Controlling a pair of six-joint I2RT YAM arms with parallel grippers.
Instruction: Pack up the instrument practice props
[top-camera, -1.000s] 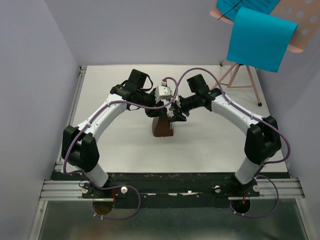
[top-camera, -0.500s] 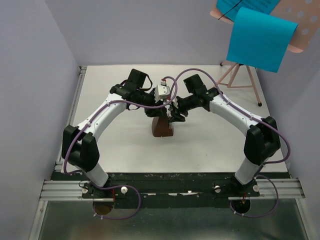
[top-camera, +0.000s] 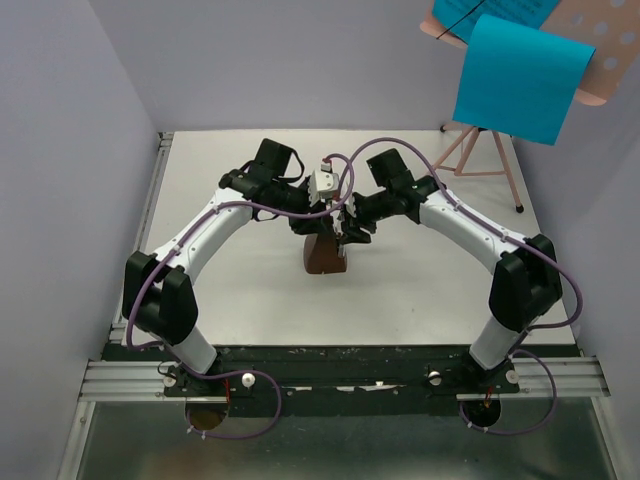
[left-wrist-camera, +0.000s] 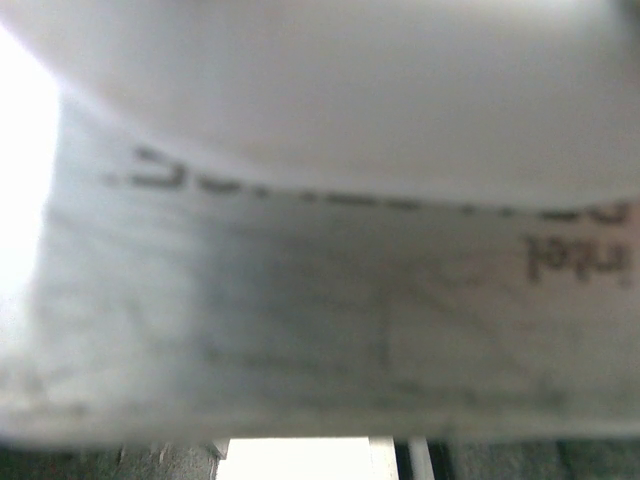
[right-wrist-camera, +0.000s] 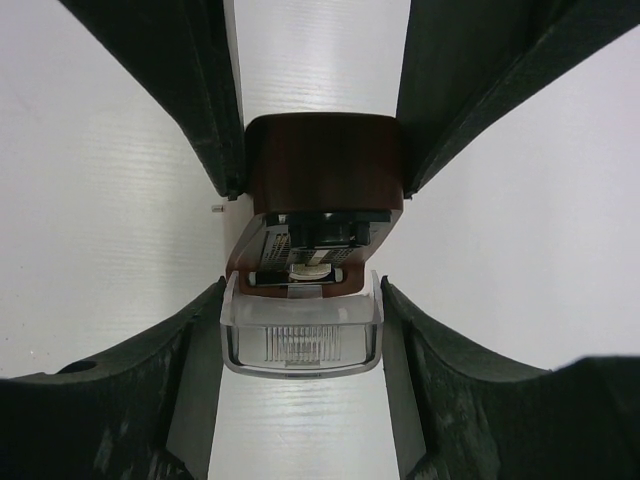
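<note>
A dark-brown wedge block (top-camera: 322, 258) stands mid-table with both arms meeting above it. In the right wrist view the block (right-wrist-camera: 325, 160) is seen from above, and two dark fingers from the far side press its two sides; these belong to my left gripper (top-camera: 328, 215). My right gripper (right-wrist-camera: 303, 290) (top-camera: 350, 228) is shut on a clear plastic cover (right-wrist-camera: 300, 335) at the block's open face. The left wrist view is filled by a blurred pale surface. The pink music stand (top-camera: 603, 60) holds the blue paper sheet (top-camera: 520, 80) at the back right.
Pale walls (top-camera: 70, 150) close in the white table (top-camera: 220, 290) on the left, back and right. The stand's thin pink legs (top-camera: 480, 150) spread over the back right corner. A metal rail (top-camera: 340, 380) runs along the near edge by the arm bases.
The right arm's wrist has shifted slightly to the left over the block. The left arm and the block have stayed put.
</note>
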